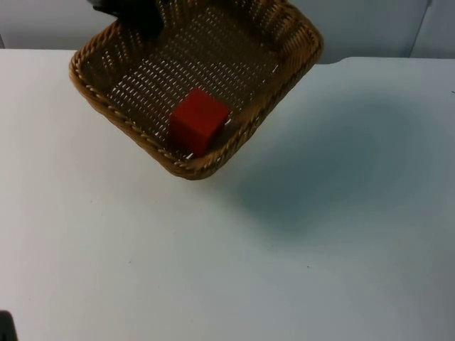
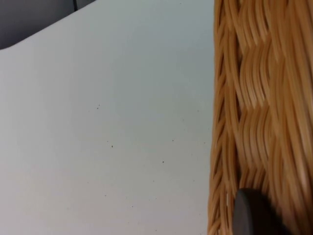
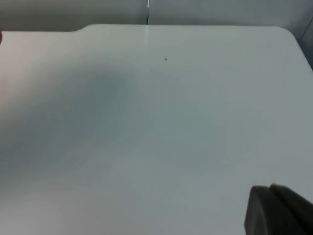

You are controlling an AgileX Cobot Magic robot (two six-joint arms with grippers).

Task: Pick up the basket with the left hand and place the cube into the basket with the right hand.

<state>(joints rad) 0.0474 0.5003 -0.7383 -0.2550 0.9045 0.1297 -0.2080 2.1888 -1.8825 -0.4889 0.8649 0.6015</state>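
In the top view, the basket [image 1: 135,67] hangs tilted above the white table [image 1: 298,270], its shadow cast on the surface beyond its low corner. The left gripper [image 1: 138,18] holds it at the far rim, seen as a dark shape over the wicker edge. The red cube [image 1: 198,120] lies inside the basket, slid down against the low near wall. Judging from this, the placing is not done and what remains is to set the basket down on the table.

The basket looks to be stiff woven wicker, light for its size, with a rolled rim that gives a firm place to pinch; held at a single point on one side, it is likely to sag toward the near corner, as the tilt suggests. The cube appears rigid and smooth-faced, probably light, with flat opposite faces that suit a two-finger grip. Loose on the sloped weave, it could slide or tumble if the basket tips further.

In the left wrist view, the woven wall of the basket stands close against the camera, and a black fingertip [image 2: 249,213] presses on the wicker, so this gripper is closed on the basket's side. The table lies beyond, with the grey partition wall [image 2: 29,19] at its end.

In the right wrist view, the right gripper's black fingertip [image 3: 279,210] hangs over bare table, holding nothing that can be seen; whether its fingers are wide or narrow cannot be told. This arm waits.

No brand, label or writing can be read anywhere.
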